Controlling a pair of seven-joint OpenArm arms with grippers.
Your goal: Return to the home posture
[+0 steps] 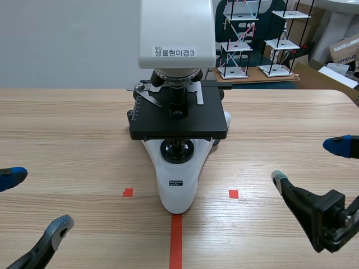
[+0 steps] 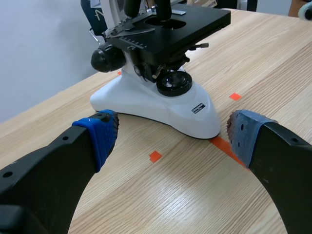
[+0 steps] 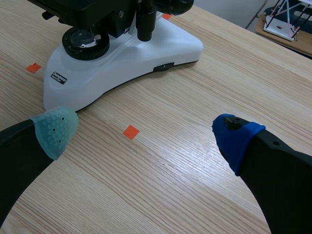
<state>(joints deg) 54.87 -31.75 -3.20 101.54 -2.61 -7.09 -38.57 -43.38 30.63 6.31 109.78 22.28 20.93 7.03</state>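
The wooden table (image 1: 67,129) spreads out ahead of me. At its middle stands a white microscope (image 1: 178,185) with a black stage, its rounded base pointing toward me. Behind the table's far edge, small frame models (image 1: 238,39) sit on a board.

My left gripper (image 1: 35,202) hangs low at the near left. Its fingers are spread wide with nothing between them, one pad blue and the other grey. The microscope's base lies ahead of it, well apart. My right gripper (image 1: 309,163) sits low at the near right. It is likewise spread wide and holds nothing, and it is also clear of the microscope.

An orange-red tape line (image 1: 175,241) runs from the base's tip toward me. A small square mark (image 1: 128,192) lies to one side of the base and another (image 1: 233,194) to the other.
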